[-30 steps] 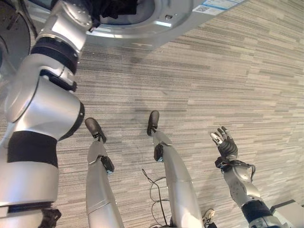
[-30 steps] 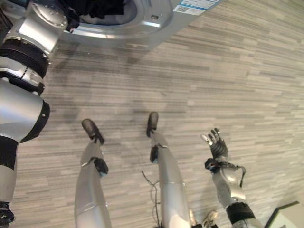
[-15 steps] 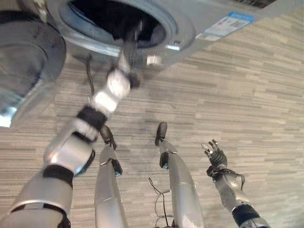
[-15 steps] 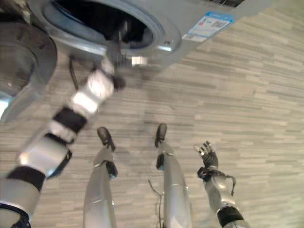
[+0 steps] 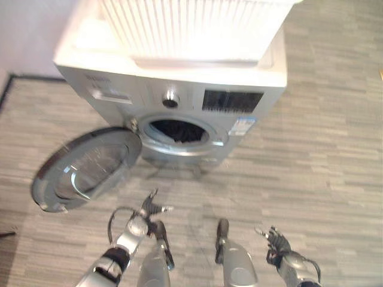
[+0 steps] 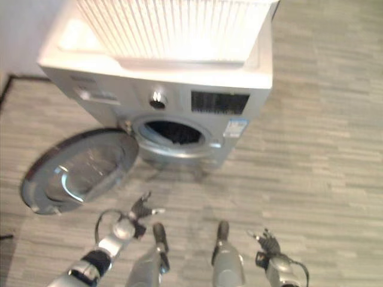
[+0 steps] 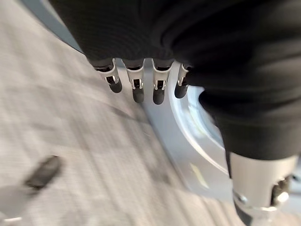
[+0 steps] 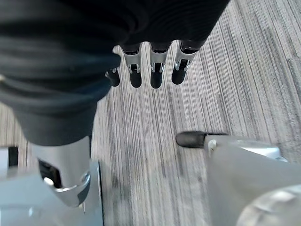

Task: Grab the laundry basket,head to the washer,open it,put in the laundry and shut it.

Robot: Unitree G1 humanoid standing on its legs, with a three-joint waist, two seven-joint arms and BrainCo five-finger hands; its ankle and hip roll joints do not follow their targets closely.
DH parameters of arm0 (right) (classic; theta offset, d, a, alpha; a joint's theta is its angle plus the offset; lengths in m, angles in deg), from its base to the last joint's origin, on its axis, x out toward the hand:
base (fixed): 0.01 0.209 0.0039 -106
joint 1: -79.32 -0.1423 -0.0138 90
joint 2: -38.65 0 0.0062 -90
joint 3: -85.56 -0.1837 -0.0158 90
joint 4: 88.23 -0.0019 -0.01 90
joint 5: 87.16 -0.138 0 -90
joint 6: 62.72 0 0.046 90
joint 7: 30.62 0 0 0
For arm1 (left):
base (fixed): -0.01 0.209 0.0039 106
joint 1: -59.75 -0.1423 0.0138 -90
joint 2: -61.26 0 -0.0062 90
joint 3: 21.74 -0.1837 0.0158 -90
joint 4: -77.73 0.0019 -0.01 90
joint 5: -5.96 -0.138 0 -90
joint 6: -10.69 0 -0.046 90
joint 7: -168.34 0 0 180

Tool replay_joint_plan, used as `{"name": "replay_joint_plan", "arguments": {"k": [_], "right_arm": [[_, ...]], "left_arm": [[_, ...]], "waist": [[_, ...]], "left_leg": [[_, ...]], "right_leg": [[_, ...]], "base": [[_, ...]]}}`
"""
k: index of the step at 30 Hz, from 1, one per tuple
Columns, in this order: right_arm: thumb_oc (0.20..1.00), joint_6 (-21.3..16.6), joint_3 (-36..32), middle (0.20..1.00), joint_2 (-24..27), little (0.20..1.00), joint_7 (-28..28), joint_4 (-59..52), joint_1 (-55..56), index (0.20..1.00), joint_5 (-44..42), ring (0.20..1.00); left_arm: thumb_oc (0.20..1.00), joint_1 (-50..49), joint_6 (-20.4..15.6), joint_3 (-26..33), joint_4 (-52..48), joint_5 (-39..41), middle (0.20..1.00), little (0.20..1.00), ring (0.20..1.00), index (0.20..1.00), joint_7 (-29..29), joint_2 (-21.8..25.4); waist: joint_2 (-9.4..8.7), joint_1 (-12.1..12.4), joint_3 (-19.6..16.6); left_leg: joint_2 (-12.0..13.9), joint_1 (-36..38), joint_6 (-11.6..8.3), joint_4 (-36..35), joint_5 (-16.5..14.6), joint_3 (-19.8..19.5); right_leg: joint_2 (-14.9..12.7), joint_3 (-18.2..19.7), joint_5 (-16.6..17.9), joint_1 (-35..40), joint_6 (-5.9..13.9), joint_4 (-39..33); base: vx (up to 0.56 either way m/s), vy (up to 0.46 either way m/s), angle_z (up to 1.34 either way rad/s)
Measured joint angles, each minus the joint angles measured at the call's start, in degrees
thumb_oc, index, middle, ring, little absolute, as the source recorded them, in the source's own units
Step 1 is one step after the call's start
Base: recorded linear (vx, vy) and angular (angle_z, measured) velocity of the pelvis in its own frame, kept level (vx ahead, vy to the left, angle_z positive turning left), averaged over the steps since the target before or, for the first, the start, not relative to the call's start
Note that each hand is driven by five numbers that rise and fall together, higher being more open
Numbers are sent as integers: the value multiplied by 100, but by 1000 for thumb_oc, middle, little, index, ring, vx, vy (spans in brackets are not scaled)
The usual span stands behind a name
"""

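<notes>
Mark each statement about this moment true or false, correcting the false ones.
1. The washer door is shut. False: it hangs swung open beside the drum opening.
2. The white laundry basket sits on top of the washer. True.
3. The left hand grips the door. False: it is open, apart from the door, holding nothing.
4. Dark laundry shows inside the drum. True.
5. The right hand carries clothing. False: it is open and holds nothing.
</notes>
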Motion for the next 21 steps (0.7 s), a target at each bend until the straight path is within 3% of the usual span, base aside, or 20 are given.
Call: {"name": "replay_joint_plan", "arguments": {"k": [1, 4, 9, 11, 13, 16, 17, 19, 21], "right_arm": [[1000, 0, 5, 1000, -29, 1000, 19, 11, 59, 1000, 73, 1000], [1000, -9, 78, 1000, -34, 1000, 22, 220, 54, 1000, 340, 1000], [1000, 48, 19, 1000, -23, 1000, 25, 645, 239, 1000, 818, 1000], [1000, 108, -59, 1000, -70, 1000, 55, 826, 302, 1000, 977, 1000], [1000, 116, -114, 1000, -60, 1000, 103, 896, 433, 1000, 979, 1000], [1000, 230, -291, 1000, 4, 1000, 178, 943, 480, 1000, 1127, 1000], [1000, 231, -309, 1000, 37, 1000, 187, 951, 507, 1000, 1194, 1000], [1000, 242, -299, 1000, 47, 1000, 316, 952, 500, 1000, 1214, 1000], [1000, 254, -209, 1000, 65, 1000, 394, 967, 587, 1000, 1311, 1000]], "left_arm": [[1000, -5, 33, 80, 178, 12, 1000, 1000, 1000, 1000, -29, -48], [1000, -351, 21, 431, 701, 85, 1000, 1000, 1000, 1000, -108, -193], [1000, -712, 27, 680, 1013, 63, 1000, 1000, 1000, 1000, -118, -296], [1000, -771, 7, 1106, 943, 126, 1000, 1000, 1000, 1000, -109, -289], [1000, -900, -9, 1318, 653, 271, 1000, 1000, 1000, 1000, -118, -156], [1000, -1441, -37, 2089, -1231, 584, 1000, 1000, 1000, 1000, -273, 423], [1000, -1415, -128, 2165, -1313, 619, 1000, 1000, 1000, 1000, -332, 473], [1000, -1707, -44, 2772, -2674, 549, 1000, 1000, 1000, 1000, -539, 1131], [1000, -1503, -191, 3109, -2977, 257, 1000, 1000, 1000, 1000, -835, 1612]], "waist": [[-32, 34, -72], [-81, 211, -209], [-112, 200, -760], [-106, 229, -881], [-11, 284, -949], [153, 494, -1049], [207, 542, -1087], [310, 674, -1144], [347, 811, -1239]], "left_leg": [[-7, 73, 2, 0, -22, -33], [70, 427, -22, -149, -23, -932], [93, 926, -235, -688, 42, -1005], [56, 974, -247, -691, 22, -1175], [43, 1006, -218, -693, -2, -1239], [37, 1079, -219, -714, -8, -1395], [37, 1073, -219, -714, -9, -1416], [40, 1085, -224, -718, -11, -1486], [38, 1065, -241, -719, -13, -1512]], "right_leg": [[38, 92, 16, 49, -5, -69], [205, 165, 306, 610, -48, -614], [300, 44, 404, 1046, 2, -935], [277, -122, 318, 1211, 9, -977], [270, -228, 268, 1337, -11, -982], [277, -353, 249, 1471, 17, -981], [276, -353, 231, 1468, 24, -983], [289, -403, 226, 1554, 57, -984], [293, -465, 201, 1561, 61, -983]], "base": [[18, 84, -28], [70, 67, -25], [84, 105, 9], [88, 121, 35], [68, 89, 28], [45, 53, 20], [70, 41, 10], [69, 38, 12], [66, 32, 14]]}}
